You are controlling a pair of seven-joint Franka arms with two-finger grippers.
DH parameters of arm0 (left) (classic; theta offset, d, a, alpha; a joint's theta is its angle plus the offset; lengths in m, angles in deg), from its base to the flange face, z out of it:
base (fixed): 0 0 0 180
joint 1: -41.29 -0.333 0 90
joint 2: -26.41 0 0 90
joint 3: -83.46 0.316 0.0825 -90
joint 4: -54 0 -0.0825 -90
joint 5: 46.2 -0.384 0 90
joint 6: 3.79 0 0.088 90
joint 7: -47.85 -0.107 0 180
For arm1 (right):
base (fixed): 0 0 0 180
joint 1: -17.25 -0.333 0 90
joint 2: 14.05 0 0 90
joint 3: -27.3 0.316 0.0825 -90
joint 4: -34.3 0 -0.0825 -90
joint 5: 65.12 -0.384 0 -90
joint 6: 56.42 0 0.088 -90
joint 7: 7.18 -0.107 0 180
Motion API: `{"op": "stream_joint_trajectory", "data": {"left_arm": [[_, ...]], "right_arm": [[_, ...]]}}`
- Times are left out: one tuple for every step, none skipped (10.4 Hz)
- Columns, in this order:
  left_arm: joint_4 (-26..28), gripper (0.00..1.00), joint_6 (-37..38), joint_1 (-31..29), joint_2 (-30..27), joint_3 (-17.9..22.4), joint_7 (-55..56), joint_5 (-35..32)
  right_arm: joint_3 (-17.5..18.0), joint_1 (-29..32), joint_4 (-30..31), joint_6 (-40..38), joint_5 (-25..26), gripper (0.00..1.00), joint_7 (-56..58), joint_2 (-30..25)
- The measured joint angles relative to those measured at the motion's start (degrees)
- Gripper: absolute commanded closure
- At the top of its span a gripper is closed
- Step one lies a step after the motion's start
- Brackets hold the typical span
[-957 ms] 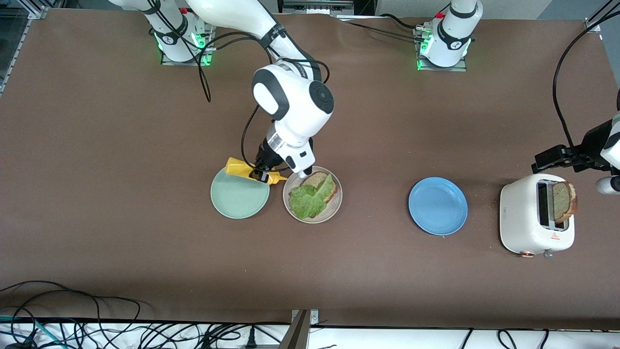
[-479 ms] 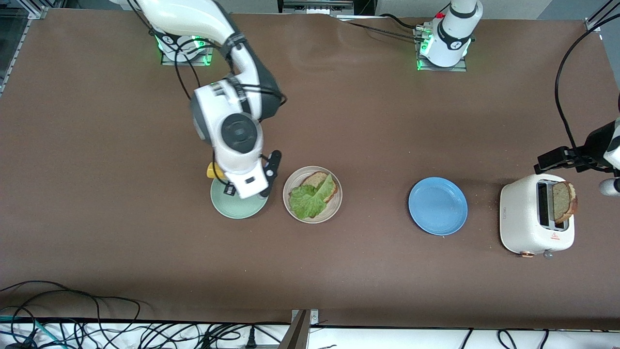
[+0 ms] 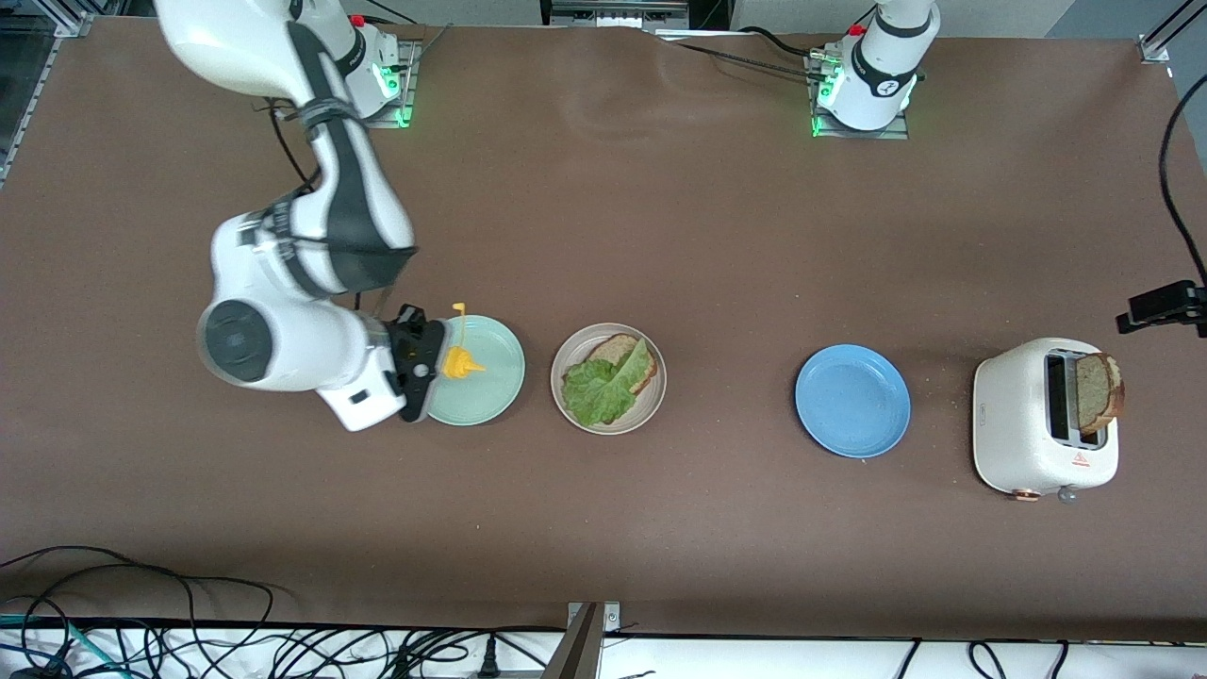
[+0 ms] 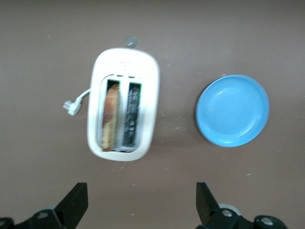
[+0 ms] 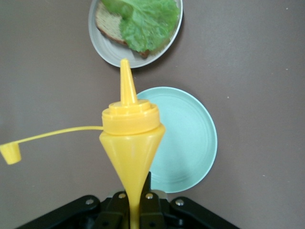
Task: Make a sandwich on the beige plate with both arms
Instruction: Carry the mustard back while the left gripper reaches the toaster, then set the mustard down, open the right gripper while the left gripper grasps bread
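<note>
1. Right gripper [image 3: 436, 356] sits in the left-middle of the front view, over the mint-green plate [image 3: 490, 396], clamped tight on the yellow squeeze bottle [image 3: 459, 360]. In the right wrist view the bottle's [image 5: 129, 138] nozzle points toward the sandwich plate and its little cap dangles off on a strap.
2. Left gripper [image 4: 141, 202] shows up at the right edge of the front view and in its own wrist view, at the bottom edge, fingers spread wide with nothing between them, over the table near the toaster [image 4: 123, 106]. That arm is moving.
3. Plates: three. Mint-green one, the beige plate [image 3: 570, 407] just beside it in the middle of the frame, and a blue plate [image 3: 852, 400] well apart toward the left arm's end.
4. Bread: two slices of speckled wholegrain with dark crust. One bread slice [image 3: 615, 351] lies on the beige plate, the other slice [image 3: 1099, 391] stands in a slot of the white toaster at the right edge.
5. Lettuce: one ruffled green lettuce leaf [image 3: 603, 387], lying on top of the plated slice and covering most of it, only the crust corner poking out.
6. Toasters: one. Bottles: one.
</note>
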Motion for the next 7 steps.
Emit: {"op": "stream_joint_trajectory", "data": {"left_arm": [[0.0, 0.0, -0.6, -0.5, 1.7, 0.0, -0.9, -2.5], [0.1, 0.0, -2.2, -0.4, 3.4, -0.2, -0.9, -3.9], [0.1, 0.0, -4.8, -0.2, 5.4, -0.4, -0.9, -4.4], [0.1, 0.0, -7.2, -0.1, 7.2, -0.6, -0.9, -4.5], [0.1, 0.01, -9.6, -0.1, 8.9, -0.6, -0.9, -4.7], [0.1, 0.03, -11.1, -0.1, 10.4, -0.6, -0.9, -4.8], [0.1, 0.04, -11.7, -0.1, 11.7, -0.6, -0.9, -4.8]], "right_arm": [[0.1, 3.2, 0.1, -2.7, -4.7, 1.0, 3.1, 0.1], [0.1, 6.2, 0.3, -5.1, -8.8, 1.0, 6.5, 0.3], [0.2, 9.2, 0.6, -7.1, -12.3, 1.0, 10.7, 0.8], [0.2, 11.5, 1.1, -8.8, -15.1, 1.0, 15.0, 1.4], [0.3, 13.8, 1.6, -10.7, -18.4, 1.0, 19.4, 2.4], [0.4, 15.8, 2.3, -12.0, -21.5, 1.0, 23.6, 3.8], [0.4, 17.8, 3.0, -12.4, -24.6, 1.0, 28.6, 5.8]]}}
